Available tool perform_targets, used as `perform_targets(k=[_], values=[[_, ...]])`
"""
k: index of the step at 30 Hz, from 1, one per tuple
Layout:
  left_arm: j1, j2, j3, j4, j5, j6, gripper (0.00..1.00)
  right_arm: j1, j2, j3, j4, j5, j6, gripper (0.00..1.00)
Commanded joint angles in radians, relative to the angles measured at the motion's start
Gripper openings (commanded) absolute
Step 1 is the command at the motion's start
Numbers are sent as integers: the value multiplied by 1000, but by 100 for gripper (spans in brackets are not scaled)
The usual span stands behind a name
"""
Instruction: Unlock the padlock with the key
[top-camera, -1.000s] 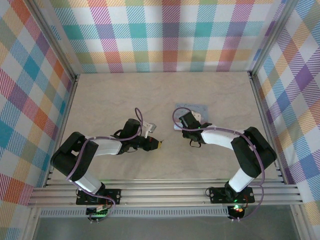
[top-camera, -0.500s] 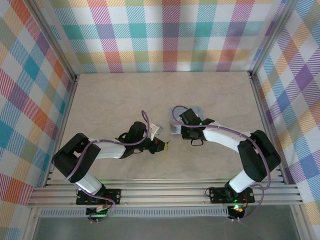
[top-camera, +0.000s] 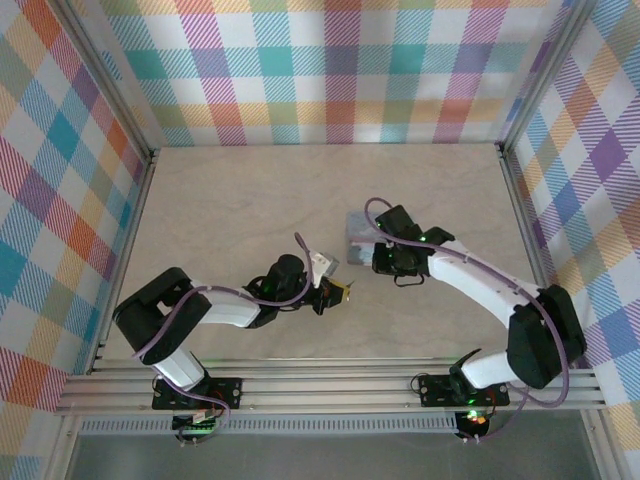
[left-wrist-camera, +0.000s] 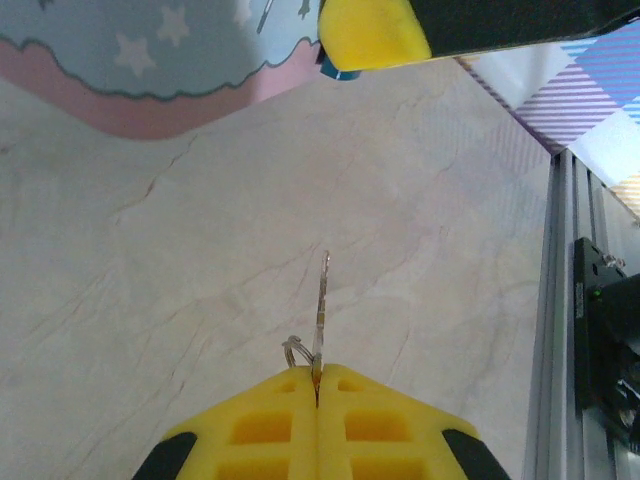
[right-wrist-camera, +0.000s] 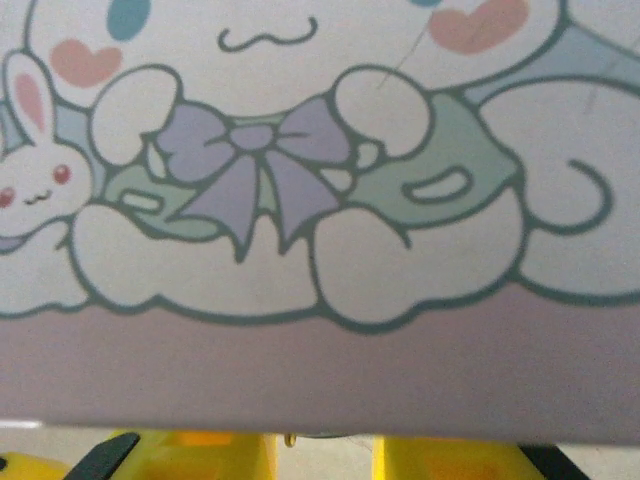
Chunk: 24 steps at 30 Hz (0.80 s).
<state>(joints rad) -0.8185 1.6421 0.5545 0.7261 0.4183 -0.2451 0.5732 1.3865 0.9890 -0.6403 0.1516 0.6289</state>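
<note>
Checked walls stand around the pale counter. The padlock is near the counter's middle, right at the right claw. That claw grips it. Close by, the left claw is pinched tight on the thin key, which is apart from the padlock.

Your left gripper has carried the key to the right, so the padlock ahead of it lies nearer. Your right arm has swung outward.
</note>
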Motion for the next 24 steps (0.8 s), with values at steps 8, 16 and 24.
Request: perform_targets(k=[8,16,24], values=[[-60,138,94,189,-20,-19,0,-83,-94,-23,-56,-140,118,0],[-85,198,116,274,-46,-32,0,-150,-39,-9,-49,-326,109,0],[-90,260,124,358,-63,-53,0,-163,36,36,-105,-373,114,0]])
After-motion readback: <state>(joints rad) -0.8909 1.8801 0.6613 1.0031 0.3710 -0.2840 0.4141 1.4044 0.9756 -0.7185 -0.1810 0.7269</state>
